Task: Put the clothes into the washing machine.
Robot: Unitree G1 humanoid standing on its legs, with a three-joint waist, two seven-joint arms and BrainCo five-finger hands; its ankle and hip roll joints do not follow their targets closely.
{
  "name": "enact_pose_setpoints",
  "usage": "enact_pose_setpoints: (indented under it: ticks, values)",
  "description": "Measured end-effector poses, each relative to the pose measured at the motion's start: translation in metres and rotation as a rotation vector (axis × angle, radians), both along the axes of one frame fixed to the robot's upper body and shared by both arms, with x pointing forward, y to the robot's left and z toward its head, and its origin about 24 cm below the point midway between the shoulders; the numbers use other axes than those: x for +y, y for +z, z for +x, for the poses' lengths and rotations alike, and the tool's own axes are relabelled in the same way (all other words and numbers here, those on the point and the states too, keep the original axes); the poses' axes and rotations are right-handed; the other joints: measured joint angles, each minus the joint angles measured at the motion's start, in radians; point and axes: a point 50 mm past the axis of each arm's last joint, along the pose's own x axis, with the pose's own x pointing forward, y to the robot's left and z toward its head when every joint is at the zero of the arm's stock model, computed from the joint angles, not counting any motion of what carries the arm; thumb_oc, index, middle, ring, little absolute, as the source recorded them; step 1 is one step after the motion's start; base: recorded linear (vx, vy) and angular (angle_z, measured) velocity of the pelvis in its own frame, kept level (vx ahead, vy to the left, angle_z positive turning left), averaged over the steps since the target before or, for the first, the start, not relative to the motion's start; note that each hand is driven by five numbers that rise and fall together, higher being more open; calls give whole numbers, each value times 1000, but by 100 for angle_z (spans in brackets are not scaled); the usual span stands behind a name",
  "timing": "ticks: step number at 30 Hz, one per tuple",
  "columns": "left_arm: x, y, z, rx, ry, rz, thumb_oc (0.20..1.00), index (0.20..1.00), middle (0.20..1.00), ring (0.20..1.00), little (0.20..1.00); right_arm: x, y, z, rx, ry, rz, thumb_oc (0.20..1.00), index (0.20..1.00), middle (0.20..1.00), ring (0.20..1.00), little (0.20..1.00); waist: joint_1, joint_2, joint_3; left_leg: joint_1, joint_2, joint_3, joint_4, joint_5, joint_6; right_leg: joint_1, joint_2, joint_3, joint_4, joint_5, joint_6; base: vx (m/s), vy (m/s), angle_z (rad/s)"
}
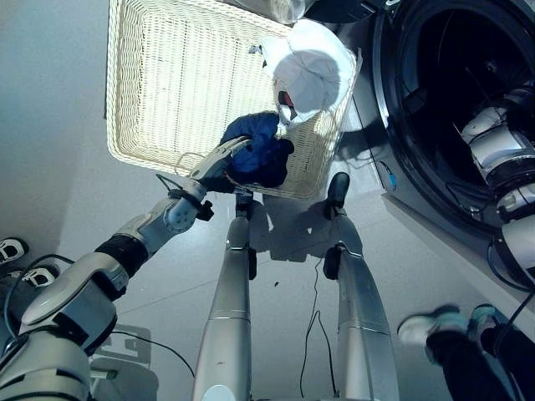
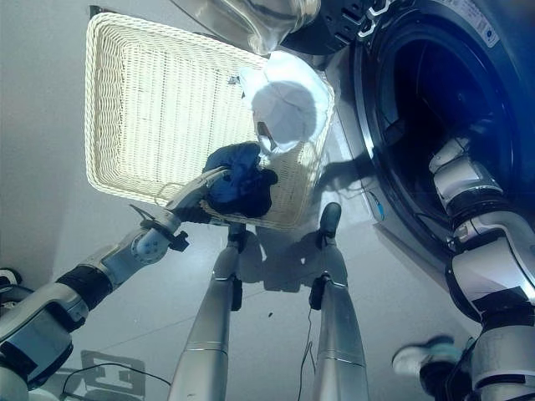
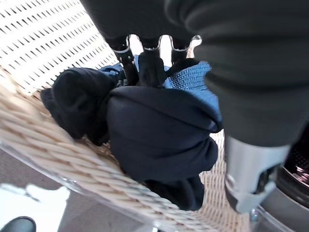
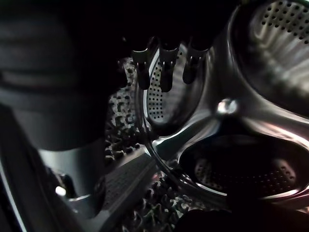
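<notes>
A bundle of dark blue clothes (image 1: 261,152) lies against the near rim of the white wicker basket (image 1: 159,92), inside it. My left hand (image 1: 219,163) is on the bundle, its fingers (image 3: 126,58) open against the cloth. A white garment (image 1: 311,68) is heaped in the basket's corner nearest the washing machine (image 1: 401,175). My right arm (image 1: 493,150) reaches through the machine's round opening. My right hand (image 4: 166,60) is inside the perforated steel drum (image 4: 285,43), its fingers relaxed and holding nothing.
The basket stands on the grey floor just left of the machine. The machine's open glass door (image 2: 267,18) hangs above the basket's far side. A person's shoes (image 1: 439,326) stand at the lower right, and another pair of shoes (image 1: 12,251) is at the left edge.
</notes>
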Motion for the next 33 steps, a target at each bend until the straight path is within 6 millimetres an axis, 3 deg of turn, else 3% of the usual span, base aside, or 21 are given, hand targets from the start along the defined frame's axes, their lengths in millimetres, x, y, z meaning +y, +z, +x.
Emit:
enact_pose_setpoints:
  ticks: [13,25,33]
  values:
    - [-12,1,15,-145,151,18,1000,1000,1000,1000,1000,45,15,1,-156,181,-83,1000,1000,1000,1000,1000,-48,-2,-1,-1,0,1,-3,-1,0,0,1,3,-3,0,0,0,0,0]
    - [-19,1,18,-208,262,-144,1000,1000,1000,1000,1000,74,-2,-14,-242,339,-77,1000,1000,1000,1000,1000,-105,-5,-3,-7,2,2,1,-10,0,-1,5,4,-11,-1,2,0,0,0]
    - [-18,-5,22,-198,323,-58,1000,1000,1000,1000,1000,76,-11,-15,-203,321,-118,1000,1000,1000,1000,1000,-126,-6,-3,-7,6,3,9,-12,-2,0,9,5,-9,-1,2,0,0,0]
